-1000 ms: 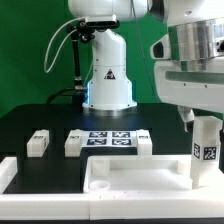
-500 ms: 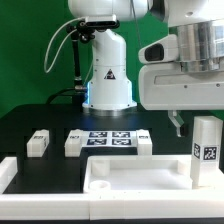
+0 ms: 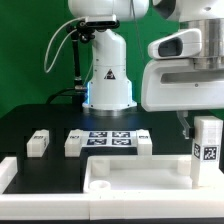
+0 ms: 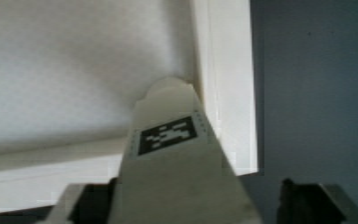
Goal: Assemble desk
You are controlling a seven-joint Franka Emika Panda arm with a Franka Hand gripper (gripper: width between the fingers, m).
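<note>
The tabletop and the upright leg look like smooth, slightly glossy white plastic; the black desk beneath them looks matt.

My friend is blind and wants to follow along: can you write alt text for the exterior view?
A white desk leg stands upright at the exterior view's right end of a white rimmed tabletop, with the robot's gripper closing around the leg's top. Behind, three more legs lie on a black table beside the marker board.
</note>
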